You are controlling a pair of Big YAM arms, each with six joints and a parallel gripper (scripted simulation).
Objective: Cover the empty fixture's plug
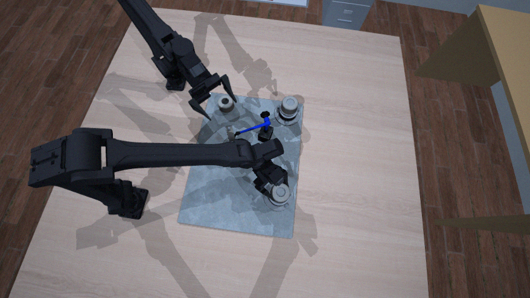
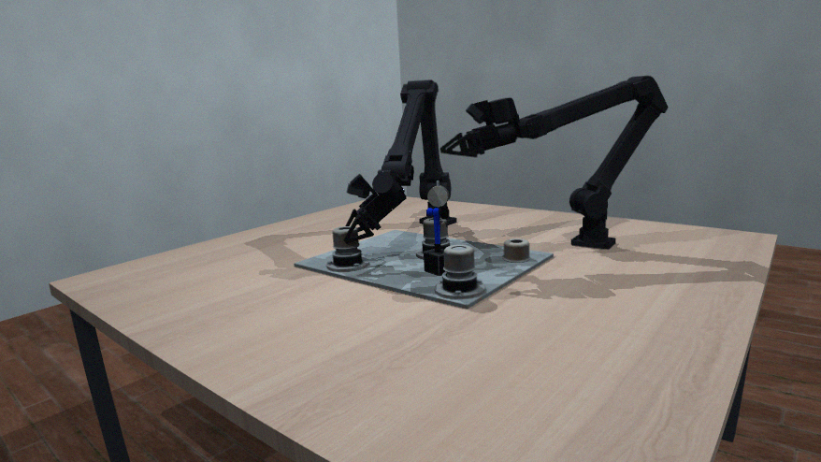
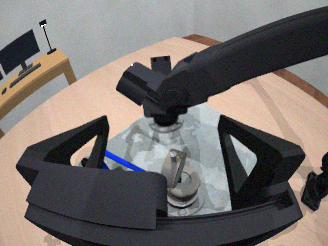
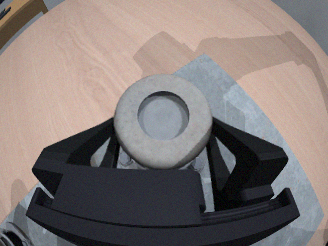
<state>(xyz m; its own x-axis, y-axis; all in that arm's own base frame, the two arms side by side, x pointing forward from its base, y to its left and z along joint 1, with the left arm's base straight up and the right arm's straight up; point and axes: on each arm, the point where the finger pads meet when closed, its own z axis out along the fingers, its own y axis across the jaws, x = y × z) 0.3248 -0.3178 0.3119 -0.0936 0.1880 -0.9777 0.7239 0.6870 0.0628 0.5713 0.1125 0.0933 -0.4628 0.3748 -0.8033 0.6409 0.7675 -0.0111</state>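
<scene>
Brown plank flooring [image 1: 448, 155] [image 2: 51, 396] borders the pale wood worktop [image 1: 352, 155] [image 2: 286, 355]. The right gripper [image 1: 277, 187] [image 2: 351, 237] [image 4: 163, 121] has its jaws clamped on a steel cup [image 1: 280, 192] [image 2: 343, 237] [image 4: 195, 137], which sits upright over its fixture's plug. Clock directions follow the top view, from that cup: toward 12 o'clock, the blue-armed stand [image 1: 255, 127] [image 2: 437, 229] [image 3: 125, 161] rises between it and a farther capped fixture [image 1: 287, 116] [image 2: 459, 287]. Another capped fixture [image 2: 434, 237] [image 3: 186, 192] lies beneath the right forearm, mostly hidden from above. At 11 o'clock, a loose cup [image 1: 225, 105] [image 2: 515, 251] stands on the gray plate [image 1: 215, 207] [image 2: 396, 281], near the raised left gripper [image 1: 223, 110] [image 2: 442, 150] [image 3: 163, 121], jaws wide apart.
</scene>
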